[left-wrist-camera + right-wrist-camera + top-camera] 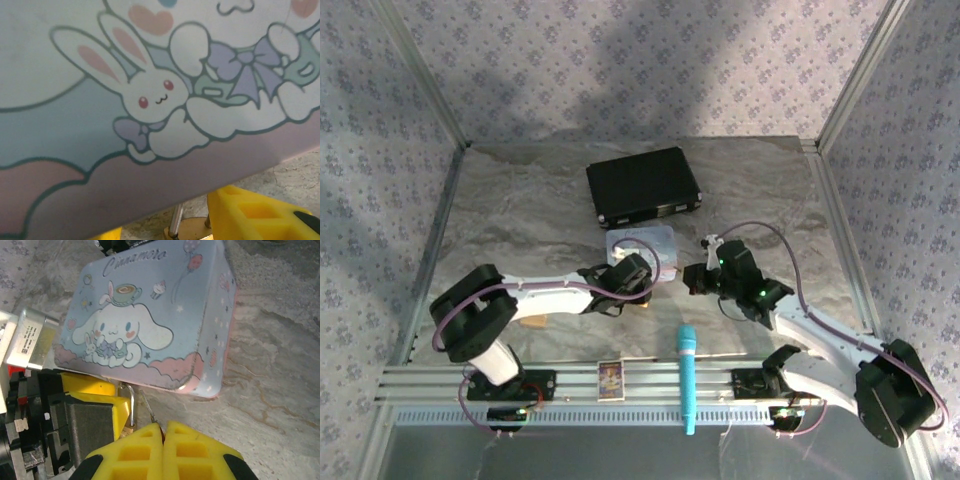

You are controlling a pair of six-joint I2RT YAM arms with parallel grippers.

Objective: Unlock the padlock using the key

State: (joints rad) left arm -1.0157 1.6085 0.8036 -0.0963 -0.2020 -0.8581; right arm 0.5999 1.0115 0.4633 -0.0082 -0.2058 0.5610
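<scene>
The brass padlock (194,231) stands with its steel shackle (131,402) up, just in front of the pastel cartoon tin (150,320). My left gripper (172,229) is part open at the padlock, a yellow finger (250,215) against its body. In the top view that gripper (638,288) sits at the tin's near edge. My right gripper (163,430) is shut on the key (146,406), whose thin silver blade sticks out towards the tin, right beside the shackle. The right gripper (690,280) faces the left one across a small gap. The keyhole is hidden.
The tin (645,248) lies mid-table, with a black case (643,185) behind it. A turquoise stick (687,375) crosses the front rail, beside a small block (610,378). A tan block (535,322) lies under the left arm. Frame posts and patterned walls close in the sides.
</scene>
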